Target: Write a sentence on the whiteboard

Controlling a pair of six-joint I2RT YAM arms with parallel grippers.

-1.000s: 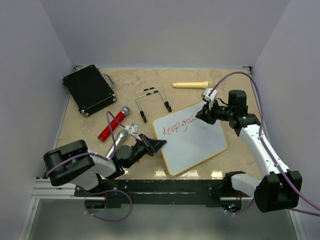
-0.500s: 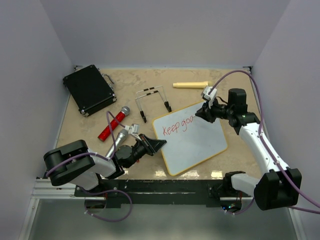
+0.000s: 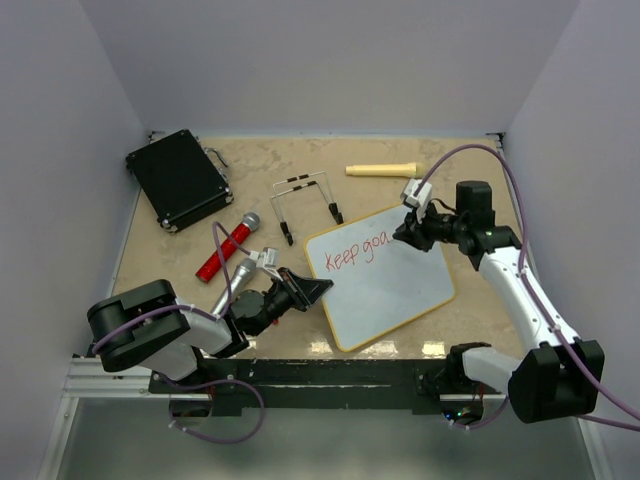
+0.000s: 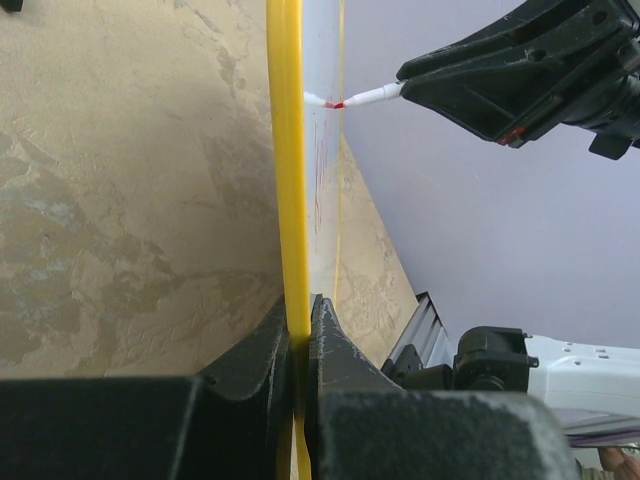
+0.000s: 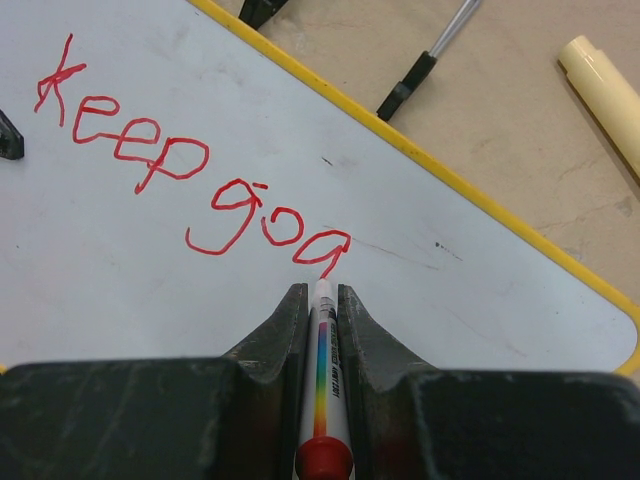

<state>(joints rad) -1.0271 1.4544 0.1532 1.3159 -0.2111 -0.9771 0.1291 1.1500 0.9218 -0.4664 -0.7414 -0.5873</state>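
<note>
The large glossy white whiteboard with a thin yellow frame [image 3: 390, 290] is held up above the mottled tan tabletop [image 3: 260, 165], right of centre. It looks light, stiff and slick, and likely to skate under pen pressure, so the frame is the place to hold it. The left gripper [image 3: 318, 290] is pinched tight on its 9 o'clock edge. The right gripper [image 3: 405, 232], closed around a slim white rainbow-banded marker [image 5: 321, 370], touches its tip to the red handwritten sentence [image 3: 358, 255], "Keep goa", toward 1 o'clock.

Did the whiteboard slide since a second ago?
No. The whiteboard keeps the same spot beside the metal wire stand, with the left gripper shut on its yellow frame edge.
</note>
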